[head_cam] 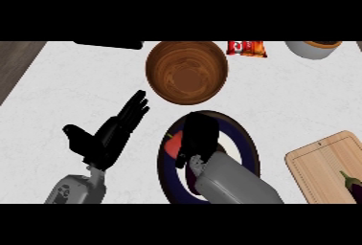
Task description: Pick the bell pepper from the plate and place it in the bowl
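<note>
Right hand over plate, fingers curled onto red bell pepper at its 9 o'clock. Secure the hold, lift straight, carry toward 12 o'clock bowl. Left hand rests, fingers spread.

Brown wood-grain bowl, dark navy plate, red bell pepper, pale wooden cutting board, white marbled counter

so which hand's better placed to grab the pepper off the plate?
Right. The right hand is already over the plate, fingers down beside the red bell pepper. The left hand rests open on the counter, off the plate.
</note>
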Action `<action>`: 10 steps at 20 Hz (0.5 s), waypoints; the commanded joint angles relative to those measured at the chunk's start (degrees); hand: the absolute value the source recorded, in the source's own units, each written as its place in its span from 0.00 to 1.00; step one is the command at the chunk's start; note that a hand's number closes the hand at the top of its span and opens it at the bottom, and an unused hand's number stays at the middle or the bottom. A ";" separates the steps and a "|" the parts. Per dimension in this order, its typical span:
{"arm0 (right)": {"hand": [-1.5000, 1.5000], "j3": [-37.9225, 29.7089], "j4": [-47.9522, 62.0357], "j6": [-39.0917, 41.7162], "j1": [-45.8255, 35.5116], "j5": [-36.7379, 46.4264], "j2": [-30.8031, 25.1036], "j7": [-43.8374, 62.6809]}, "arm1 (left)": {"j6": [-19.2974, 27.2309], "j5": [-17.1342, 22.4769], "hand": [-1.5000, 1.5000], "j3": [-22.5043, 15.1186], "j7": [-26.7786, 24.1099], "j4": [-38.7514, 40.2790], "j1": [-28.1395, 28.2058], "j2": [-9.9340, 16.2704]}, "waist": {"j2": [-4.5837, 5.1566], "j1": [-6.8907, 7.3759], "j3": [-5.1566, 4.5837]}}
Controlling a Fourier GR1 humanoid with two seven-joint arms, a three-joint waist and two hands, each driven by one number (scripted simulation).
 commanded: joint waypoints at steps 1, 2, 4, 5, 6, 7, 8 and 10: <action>1.00 -0.32 4.68 0.94 -8.13 -0.56 0.92 13.34 | -1.33 0.23 0.50 -1.58 0.40 0.52 -1.09 -0.87 | 0.17 2.42 -0.12; 1.00 -0.41 5.78 0.30 -10.00 0.15 0.92 14.26 | -0.55 -0.47 0.50 -1.22 0.25 0.43 -1.87 -0.86 | -0.07 2.25 -0.06; 1.00 -1.89 6.55 1.05 -14.68 -0.40 0.92 15.13 | -0.25 -0.64 0.50 -1.61 0.71 1.01 -1.73 -1.24 | -0.32 2.73 -0.07; 1.00 -2.22 6.73 0.45 -16.53 -0.27 0.92 15.15 | -1.62 -0.31 0.50 -1.56 0.41 1.80 -1.67 -0.50 | -0.21 3.12 -0.15; 1.00 -2.08 7.20 -0.83 -17.66 -0.23 0.92 15.21 | -1.29 -0.73 0.50 -2.08 0.27 1.62 -2.21 -1.14 | -0.22 3.44 -0.11; 1.00 -3.06 6.65 0.16 -20.73 -0.39 0.92 15.94 | -1.35 -0.31 0.50 -1.20 0.80 2.29 -2.60 -0.65 | -0.55 3.04 -0.14; 1.00 -3.43 8.26 -0.05 -22.07 -0.23 0.92 16.15 | -1.17 -0.81 0.50 -2.33 0.46 1.62 -2.13 -1.37 | -0.57 3.60 -0.14; 1.00 -3.44 8.93 0.18 -26.47 1.77 0.92 17.06 | -0.65 -0.52 0.50 -1.70 0.97 2.94 -2.43 -1.67 | -0.93 2.84 -0.22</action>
